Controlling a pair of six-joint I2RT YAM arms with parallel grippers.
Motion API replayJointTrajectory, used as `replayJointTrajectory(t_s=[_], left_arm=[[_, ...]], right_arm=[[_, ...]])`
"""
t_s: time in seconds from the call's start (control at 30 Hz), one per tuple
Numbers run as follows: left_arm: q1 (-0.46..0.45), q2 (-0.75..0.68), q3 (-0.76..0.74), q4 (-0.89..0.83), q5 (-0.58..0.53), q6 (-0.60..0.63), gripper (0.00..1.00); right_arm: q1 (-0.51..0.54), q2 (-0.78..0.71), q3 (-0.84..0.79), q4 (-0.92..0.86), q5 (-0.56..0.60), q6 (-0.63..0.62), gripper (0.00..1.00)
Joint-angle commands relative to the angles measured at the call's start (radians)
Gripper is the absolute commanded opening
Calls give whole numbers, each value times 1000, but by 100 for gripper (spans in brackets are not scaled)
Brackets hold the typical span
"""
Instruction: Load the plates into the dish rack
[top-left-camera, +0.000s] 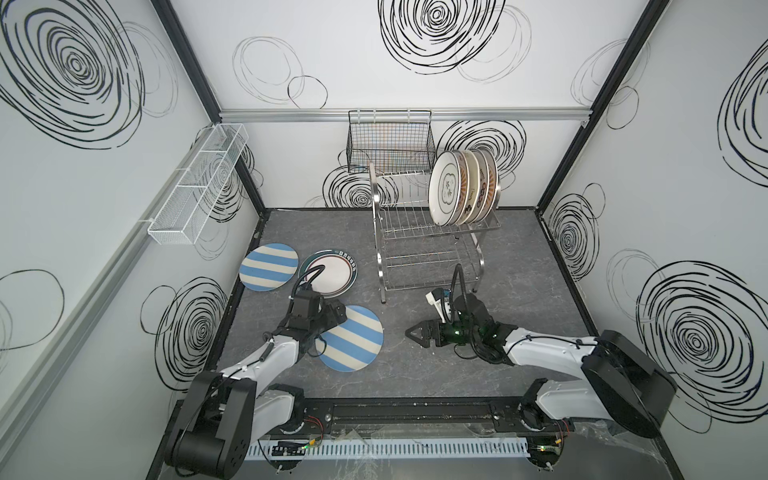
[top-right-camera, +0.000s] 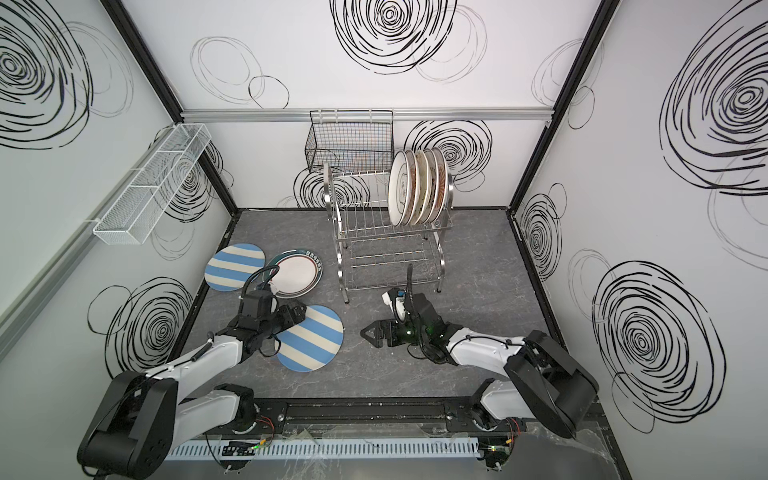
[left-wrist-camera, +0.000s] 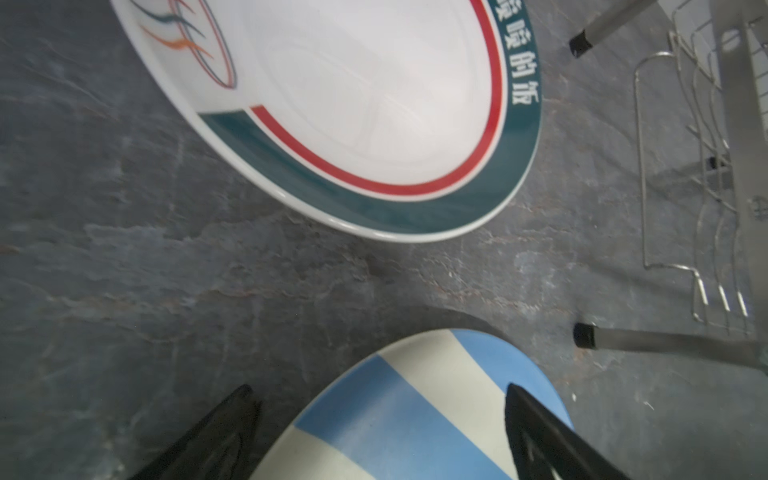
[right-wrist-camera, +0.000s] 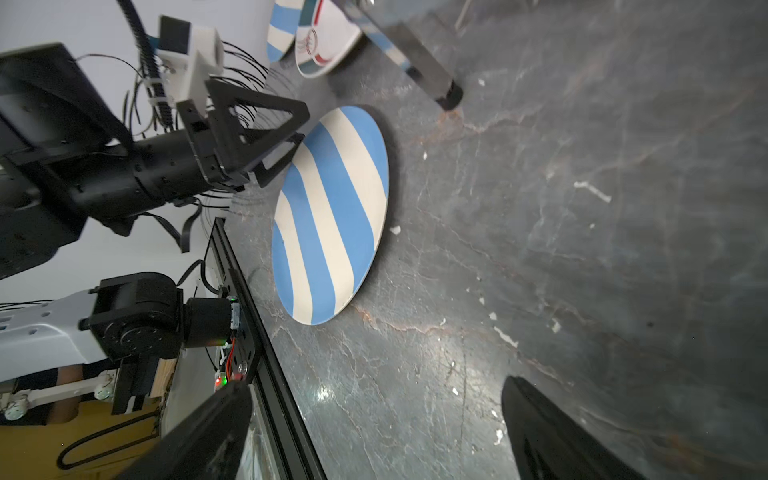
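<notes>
Grey tabletop (top-left-camera: 415, 365) bears a blue-and-cream striped plate (top-left-camera: 353, 340).

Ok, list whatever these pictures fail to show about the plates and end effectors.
- Racked plates: in both top views each hides the face behind it.
- Green-rimmed plate: cut off by the left wrist view's edge.
- Left end effector: contact with the near striped plate unclear; the left arm covers it in top views.
</notes>
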Motion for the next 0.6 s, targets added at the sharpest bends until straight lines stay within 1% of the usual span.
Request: replayJointTrajectory(t_s=[0.0, 0.07, 0.17, 0.3, 0.57], left_arm=[[-41, -23, -41, -40, 49, -69, 96], [-78, -44, -51, -46, 47, -88, 96], [-124, -68, -69, -43, 41, -121, 96], [-162, -88, -89, -41, 46, -136, 96], [-204, -121, -124, 3, 48, -154, 96]], right_arm=[[21, 69, 5, 120, -42, 92, 96], [24, 118, -7, 181, -50, 144, 94], [28, 183, -8, 242, -73, 189, 91], [38, 242, 10, 248, -73, 207, 88], [39, 345, 45, 282, -108, 227, 81]])
